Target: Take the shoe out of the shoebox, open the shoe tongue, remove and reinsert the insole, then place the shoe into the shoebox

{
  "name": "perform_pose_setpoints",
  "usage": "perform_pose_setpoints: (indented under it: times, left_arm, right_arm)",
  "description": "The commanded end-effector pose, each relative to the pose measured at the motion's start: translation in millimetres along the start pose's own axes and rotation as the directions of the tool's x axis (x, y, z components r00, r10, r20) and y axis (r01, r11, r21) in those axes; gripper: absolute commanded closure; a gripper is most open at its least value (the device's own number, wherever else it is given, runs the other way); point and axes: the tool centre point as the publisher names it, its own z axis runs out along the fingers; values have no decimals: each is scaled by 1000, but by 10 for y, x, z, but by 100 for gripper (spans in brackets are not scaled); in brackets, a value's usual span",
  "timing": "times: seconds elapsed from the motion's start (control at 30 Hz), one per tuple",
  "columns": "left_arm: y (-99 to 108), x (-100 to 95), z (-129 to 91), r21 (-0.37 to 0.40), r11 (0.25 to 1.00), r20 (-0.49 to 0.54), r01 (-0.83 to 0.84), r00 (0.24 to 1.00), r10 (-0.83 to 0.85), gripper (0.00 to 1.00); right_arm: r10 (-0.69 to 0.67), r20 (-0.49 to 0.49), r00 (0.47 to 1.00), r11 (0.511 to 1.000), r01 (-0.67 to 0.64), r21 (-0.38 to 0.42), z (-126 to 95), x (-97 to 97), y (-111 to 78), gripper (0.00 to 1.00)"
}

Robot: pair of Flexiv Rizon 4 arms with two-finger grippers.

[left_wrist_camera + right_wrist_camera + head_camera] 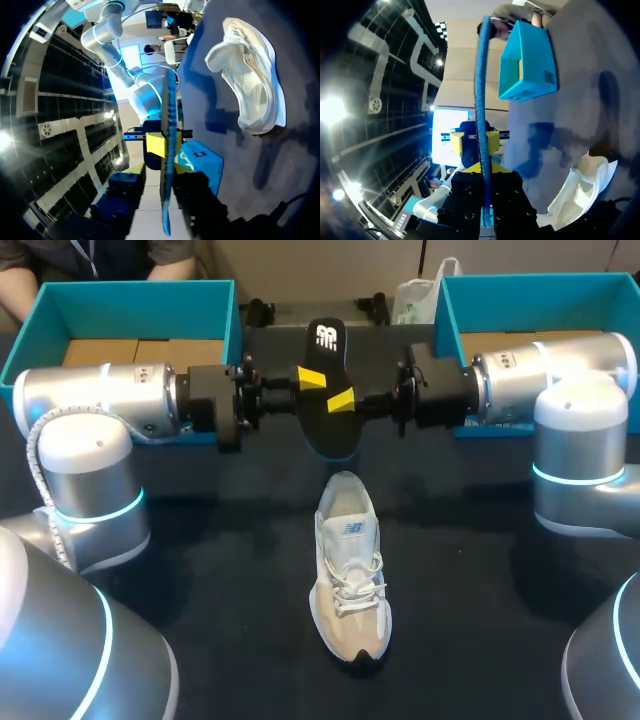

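Currently I have both grippers on the insole point(330, 430), which hangs flat in the air above the dark table point(220, 570). My left gripper point(312, 377) takes it from one long edge and my right gripper point(341, 398) from the opposite edge, the two nearly facing each other, with the left one a little nearer the end that carries the printed mark. In the right wrist view the insole shows edge-on, and the left gripper's yellow fingertips point(461, 142) press against both faces of it, barely parted, so that gripper is clamped on it. The right gripper appears pinched onto it the same way, fingers close together. The shoe point(350, 570) stands on its sole on the table below the grippers and nearer to me, heel towards them, touched by neither. One teal box point(130, 305) lies out beyond the left gripper's wrist, the other teal box point(540, 300) beyond the right one's
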Motion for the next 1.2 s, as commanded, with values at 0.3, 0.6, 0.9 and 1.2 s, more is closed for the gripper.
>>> perform_pose_setpoints:
  times: [0.3,0.6,0.9,1.2]
  left_arm:
    - [-275,-33,-550,-22,974,-301,224,928,-220,0]
    - [-275,-33,-550,-22,974,-301,224,928,-220,0]
    - [-339,27,-573,-131,938,-347,321,872,-346,0]
    - [-562,248,-815,-386,669,-329,635,583,-743,0]
  right_arm:
    - [-96,63,993,994,98,-43,-295,-82,84,100]
    - [-98,69,993,994,102,-51,-324,-94,85,100]
    - [-151,45,988,983,154,-98,-501,-79,47,100]
    - [-248,115,962,963,258,-83,-637,-262,-95,100]
